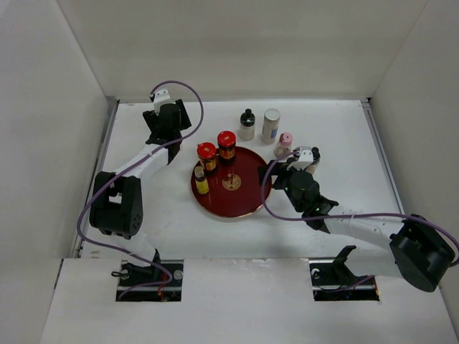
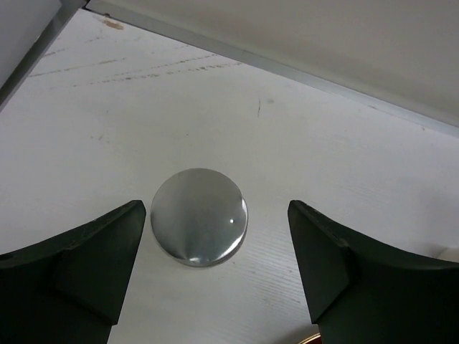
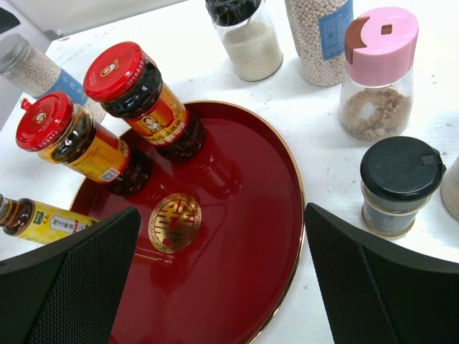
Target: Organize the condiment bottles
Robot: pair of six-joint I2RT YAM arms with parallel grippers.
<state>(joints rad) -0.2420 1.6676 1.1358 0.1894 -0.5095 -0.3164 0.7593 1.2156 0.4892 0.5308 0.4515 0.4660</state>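
Observation:
A dark red round tray (image 1: 247,197) holds two red-lidded dark jars (image 1: 206,152) (image 1: 226,140) and a slim yellow-labelled bottle (image 1: 201,179). Behind it stand a black-capped bottle (image 1: 247,123), a tall silver-lidded jar (image 1: 271,125) and a pink-capped jar (image 1: 285,143). My left gripper (image 2: 216,215) hangs open above a round silver lid (image 2: 199,216), which lies between the fingers, nearer the left one and touching neither. My right gripper (image 3: 221,215) is open over the tray's right half (image 3: 237,236), holding nothing. A short black-lidded jar (image 3: 398,183) stands just off the tray by its right finger.
In the right wrist view a blue-labelled jar (image 3: 29,68) stands beyond the tray's far left, and a white bottle (image 3: 452,190) shows at the right edge. White walls enclose the table; metal rails run along its left and right edges.

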